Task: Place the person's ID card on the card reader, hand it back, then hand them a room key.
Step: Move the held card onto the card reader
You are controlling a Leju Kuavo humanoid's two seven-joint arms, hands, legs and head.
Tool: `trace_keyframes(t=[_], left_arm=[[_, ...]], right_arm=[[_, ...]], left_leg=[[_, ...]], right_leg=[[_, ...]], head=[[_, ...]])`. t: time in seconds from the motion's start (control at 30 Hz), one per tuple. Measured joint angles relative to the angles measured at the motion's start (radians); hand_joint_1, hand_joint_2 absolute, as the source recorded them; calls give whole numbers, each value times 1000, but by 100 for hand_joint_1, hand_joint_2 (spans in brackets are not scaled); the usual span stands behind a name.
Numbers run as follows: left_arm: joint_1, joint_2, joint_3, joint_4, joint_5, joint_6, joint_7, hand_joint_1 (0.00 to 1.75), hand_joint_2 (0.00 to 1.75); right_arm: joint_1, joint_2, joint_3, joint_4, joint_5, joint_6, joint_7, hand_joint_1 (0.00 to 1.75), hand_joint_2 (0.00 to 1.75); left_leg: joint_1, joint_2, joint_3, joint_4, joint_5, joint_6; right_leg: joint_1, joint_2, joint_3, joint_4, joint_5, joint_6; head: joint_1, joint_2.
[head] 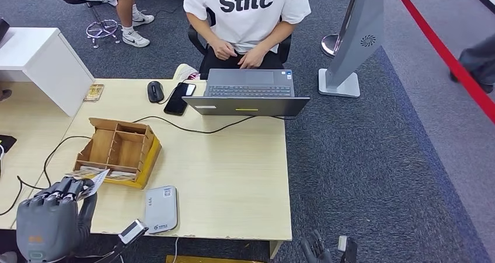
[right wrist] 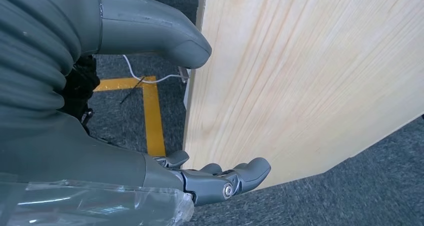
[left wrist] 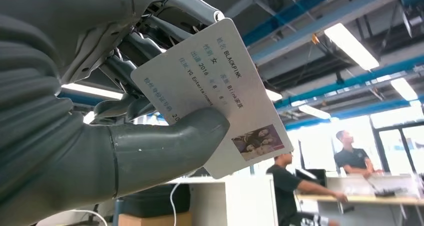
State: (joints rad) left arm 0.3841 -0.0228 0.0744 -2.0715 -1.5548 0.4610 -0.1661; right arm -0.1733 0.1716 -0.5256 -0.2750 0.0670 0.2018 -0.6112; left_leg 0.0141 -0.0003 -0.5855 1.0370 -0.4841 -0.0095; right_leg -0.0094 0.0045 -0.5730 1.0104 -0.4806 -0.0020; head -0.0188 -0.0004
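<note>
The left hand (head: 51,213) pinches the ID card (left wrist: 215,93) between its thick thumb and darker fingers (left wrist: 150,35). The thumb covers part of the card's printed lines, and the small text is hard to read. From the head view the card (head: 93,181) juts past the fingertips, just before the wooden organizer box (head: 117,149). The white card reader (head: 161,208) lies on the table (head: 233,169) just to the right of that hand. The right hand (right wrist: 220,178) hangs beside the table edge, fingers apart and holding nothing; in the head view it (head: 315,248) is cut off at the frame's bottom.
</note>
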Motion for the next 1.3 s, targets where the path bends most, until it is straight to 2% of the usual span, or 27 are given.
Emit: trace_keyframes(t=[0.5, 0.7, 0.83, 1.03, 1.13, 1.3], left_arm=[[-3, -36, 50, 76, 2, -30, -31, 175, 175], [-49, -22, 50, 209, -5, -65, -40, 175, 175], [-117, 26, -15, 331, -6, -65, 36, 175, 175], [-229, 63, -210, 484, -6, -64, 91, 175, 175], [-245, 74, -280, 518, -5, -62, 106, 175, 175], [-244, 89, -306, 530, 5, -66, 103, 175, 175]], right_arm=[[-1, 2, 0, 0, 5, -5, 2, 0, 175], [-8, 4, 0, 0, 21, 2, 11, 0, 175], [-18, 5, 0, 0, 28, 5, 19, 0, 175], [-31, 9, 4, 0, 38, 2, 30, 0, 175], [-32, 9, 4, 0, 36, 2, 30, 0, 175], [-32, 9, 4, 0, 33, 0, 28, 0, 175]], left_leg=[[0, 0, 0, 0, 0, 0], [0, 0, 1, 0, 0, 0], [0, -1, 1, 0, 1, 0], [0, -1, 0, 0, 2, -1], [0, -1, 0, 0, 2, -1], [0, -1, 0, 0, 2, 0]], right_leg=[[0, 0, 0, 0, 0, 0], [0, 0, 0, 0, 0, 0], [0, -1, 0, 0, 0, 0], [0, -1, 0, 0, 2, 0], [0, 0, 0, 0, 2, 0], [0, 0, -1, 0, 2, 0]], head=[[0, 0], [0, 0], [0, 0], [0, 0], [0, 0], [0, 0]])
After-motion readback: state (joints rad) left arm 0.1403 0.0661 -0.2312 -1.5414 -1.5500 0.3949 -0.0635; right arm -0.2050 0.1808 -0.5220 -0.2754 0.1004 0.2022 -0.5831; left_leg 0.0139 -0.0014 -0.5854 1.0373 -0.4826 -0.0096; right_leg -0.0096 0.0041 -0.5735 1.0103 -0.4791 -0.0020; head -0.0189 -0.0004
